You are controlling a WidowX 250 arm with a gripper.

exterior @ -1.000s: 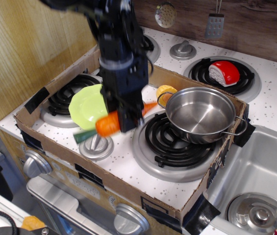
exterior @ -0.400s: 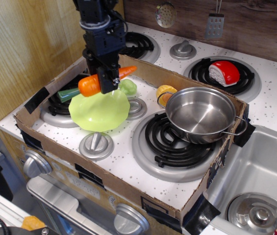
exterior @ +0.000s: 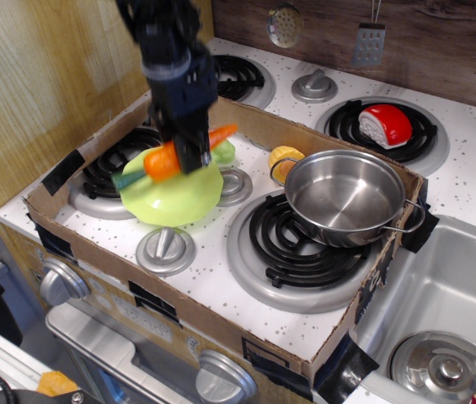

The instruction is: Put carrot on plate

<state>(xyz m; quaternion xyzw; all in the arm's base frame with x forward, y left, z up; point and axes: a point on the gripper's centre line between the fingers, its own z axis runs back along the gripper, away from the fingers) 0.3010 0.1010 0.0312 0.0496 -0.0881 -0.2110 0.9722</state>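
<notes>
The orange carrot point(exterior: 163, 161) with its dark green stem end at the left is held in my gripper point(exterior: 189, 154), which is shut on its middle. The carrot hangs tilted just above the lime-green scalloped plate point(exterior: 174, 195), which lies on the stove top inside the cardboard box, over the left burner. The carrot's thin tip points up to the right. The frame is blurred around the arm, so whether the carrot touches the plate I cannot tell.
A steel pot point(exterior: 344, 197) stands on the front right burner. A small round yellow-orange toy point(exterior: 284, 158) lies beside its handle. A small green toy point(exterior: 223, 152) peeks out behind the gripper. A red-and-white toy point(exterior: 385, 124) sits on the back right burner. The cardboard box wall point(exterior: 179, 311) rims the area. A sink point(exterior: 448, 337) lies at the right.
My gripper carried the carrot from in front of the plate to over it, and has since lowered it closer to the plate. The plate, pot and toys have stayed put.
</notes>
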